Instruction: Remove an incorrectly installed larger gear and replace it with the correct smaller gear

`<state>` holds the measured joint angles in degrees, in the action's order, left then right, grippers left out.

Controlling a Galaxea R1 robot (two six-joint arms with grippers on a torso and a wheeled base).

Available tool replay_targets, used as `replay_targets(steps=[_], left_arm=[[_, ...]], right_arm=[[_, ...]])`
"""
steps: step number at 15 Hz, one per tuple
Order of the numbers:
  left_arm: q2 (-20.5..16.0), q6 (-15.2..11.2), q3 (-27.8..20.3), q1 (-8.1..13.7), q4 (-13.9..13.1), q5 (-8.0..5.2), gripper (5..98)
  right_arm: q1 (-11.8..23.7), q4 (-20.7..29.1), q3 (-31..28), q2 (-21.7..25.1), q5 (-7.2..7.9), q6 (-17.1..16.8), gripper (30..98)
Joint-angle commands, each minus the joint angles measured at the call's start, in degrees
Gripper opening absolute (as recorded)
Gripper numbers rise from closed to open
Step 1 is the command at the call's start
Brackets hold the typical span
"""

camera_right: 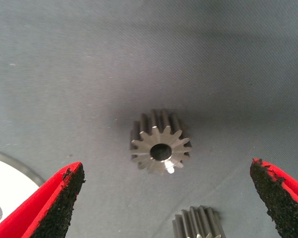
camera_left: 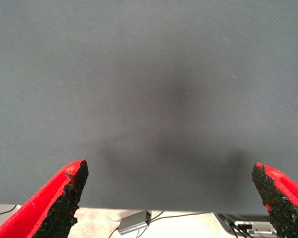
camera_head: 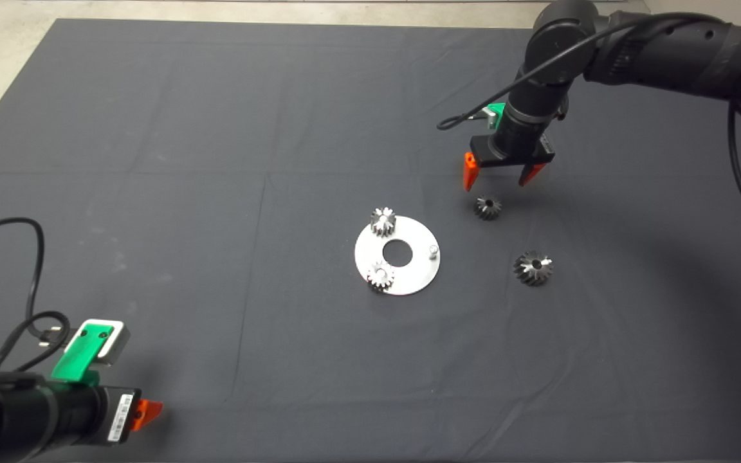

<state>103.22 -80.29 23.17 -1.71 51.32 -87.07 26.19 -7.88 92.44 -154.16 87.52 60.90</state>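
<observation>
The smaller gear (camera_head: 487, 207) lies flat on the mat, just right of the round silver plate (camera_head: 409, 280). My right gripper (camera_head: 500, 175) hangs open a little above and behind it. In the right wrist view the smaller gear (camera_right: 160, 147) sits centred between the spread fingers (camera_right: 64, 198), untouched. The larger gear (camera_head: 533, 267) rests on the mat nearer the front and to the right, its top just showing as toothed steel (camera_right: 197, 223). On the plate stand two paler small gears (camera_head: 383, 220) (camera_head: 381, 275) and a bare peg (camera_head: 433, 249). My left gripper (camera_head: 148, 411) is parked at the lower left, open over bare mat (camera_left: 169, 169).
The plate's rim (camera_right: 10, 171) shows beside the right gripper's finger. A cable (camera_head: 29, 270) loops on the mat by the left arm. Beyond the mat's edge a small grey box (camera_left: 134, 222) with wires lies on the floor.
</observation>
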Motion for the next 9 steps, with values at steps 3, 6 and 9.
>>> replay_targets(steps=[3, 6, 9], left_arm=[[-0.2, -0.2, 0.4, -0.2, 0.7, -0.47, 84.0], [-0.3, -0.2, 0.4, -1.4, 0.8, -0.47, 84.0], [-0.3, -0.2, 0.3, -1.6, 0.8, -0.47, 84.0]], right_arm=[[-2.0, -4.6, 0.3, 0.1, 6.08, -1.4, 87.8], [-2.8, -4.9, 0.3, 0.1, 6.08, -1.8, 87.8], [-2.9, -5.4, 0.4, 0.1, 6.08, -1.8, 87.8]])
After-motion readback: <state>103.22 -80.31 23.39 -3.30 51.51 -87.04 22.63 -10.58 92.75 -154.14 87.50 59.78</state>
